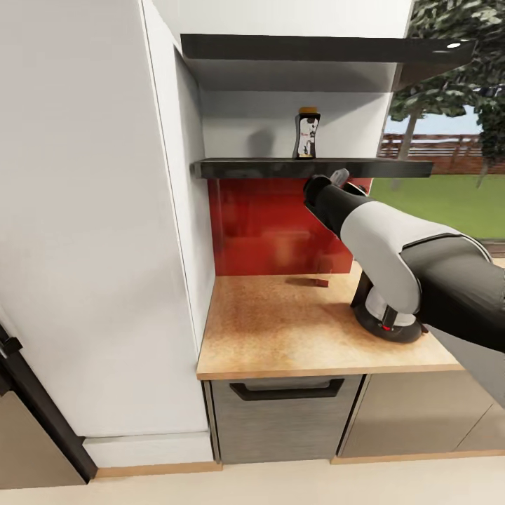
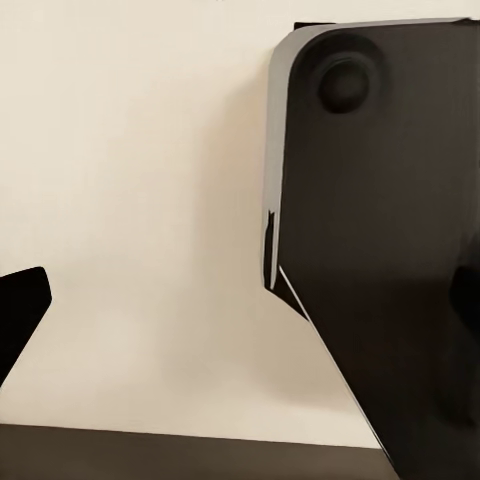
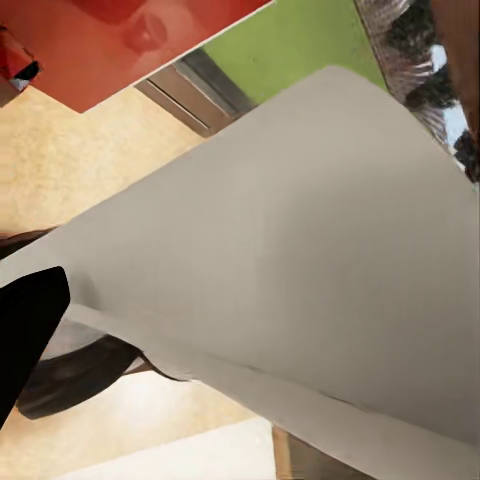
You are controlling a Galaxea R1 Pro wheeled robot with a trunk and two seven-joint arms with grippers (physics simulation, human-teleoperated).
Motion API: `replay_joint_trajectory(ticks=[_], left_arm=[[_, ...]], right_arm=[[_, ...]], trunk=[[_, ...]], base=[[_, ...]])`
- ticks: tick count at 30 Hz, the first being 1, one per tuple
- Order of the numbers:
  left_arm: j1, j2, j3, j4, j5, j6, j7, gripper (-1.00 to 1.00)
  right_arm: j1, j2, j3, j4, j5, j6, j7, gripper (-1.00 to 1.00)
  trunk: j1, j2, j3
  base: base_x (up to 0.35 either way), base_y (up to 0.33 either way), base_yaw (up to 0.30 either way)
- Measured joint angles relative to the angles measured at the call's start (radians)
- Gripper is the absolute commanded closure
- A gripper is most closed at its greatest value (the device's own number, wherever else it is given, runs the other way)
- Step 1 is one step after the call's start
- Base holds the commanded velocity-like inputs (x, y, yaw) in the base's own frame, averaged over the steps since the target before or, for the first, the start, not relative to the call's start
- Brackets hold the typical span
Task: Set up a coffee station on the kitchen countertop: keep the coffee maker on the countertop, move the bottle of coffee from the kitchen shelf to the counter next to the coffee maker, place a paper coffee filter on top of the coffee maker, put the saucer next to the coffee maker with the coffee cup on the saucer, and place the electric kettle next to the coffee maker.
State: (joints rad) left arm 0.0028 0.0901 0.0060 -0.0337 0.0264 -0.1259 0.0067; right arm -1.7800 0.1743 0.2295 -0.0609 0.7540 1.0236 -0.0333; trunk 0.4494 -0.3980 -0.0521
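The bottle of coffee (image 1: 306, 133), dark with a brown cap and a pale label, stands upright on the black kitchen shelf (image 1: 231, 168). My right arm reaches up from the right. Its gripper (image 1: 339, 175) sits just under the shelf's front edge, below and slightly right of the bottle, not touching it. One black finger (image 3: 25, 340) shows at the frame edge of the right wrist view, with a pale grey paper coffee filter between the fingers. A black and silver appliance (image 1: 388, 319) stands on the wooden countertop (image 1: 280, 330), half hidden by my arm. In the left wrist view a black finger (image 2: 20, 310) hangs over pale floor.
A tall white cabinet (image 1: 91, 245) walls off the counter's left side. Behind the counter is a red backsplash (image 1: 266, 224), with a small dark red object (image 1: 320, 283) at its foot. A grey drawer (image 1: 287, 414) sits below. A dark panel (image 2: 380, 250) is close to my left gripper.
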Motion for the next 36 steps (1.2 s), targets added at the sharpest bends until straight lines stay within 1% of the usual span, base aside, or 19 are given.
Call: replay_joint_trajectory(ticks=[5, 11, 36], left_arm=[[0.0, 0.0, 0.0, 0.0, 0.0, 0.0, 0.0, -1.0], [0.0, 0.0, -0.001, 0.0, 0.0, 0.0, -0.001, -1.0], [0.0, 0.0, -0.003, 0.0, 0.0, 0.0, 0.0, -1.0]], right_arm=[[0.0, 0.0, 0.017, 0.0, -0.001, -0.002, 0.001, 1.0], [0.0, 0.0, 0.016, 0.0, -0.003, -0.003, 0.001, 1.0], [0.0, 0.0, 0.016, 0.004, -0.008, -0.005, 0.004, 1.0]], trunk=[[0.0, 0.0, 0.0], [0.0, 0.0, 0.0], [0.0, 0.0, 0.0]], base=[[0.0, 0.0, 0.0], [0.0, 0.0, -0.037], [0.0, 0.0, -0.257]])
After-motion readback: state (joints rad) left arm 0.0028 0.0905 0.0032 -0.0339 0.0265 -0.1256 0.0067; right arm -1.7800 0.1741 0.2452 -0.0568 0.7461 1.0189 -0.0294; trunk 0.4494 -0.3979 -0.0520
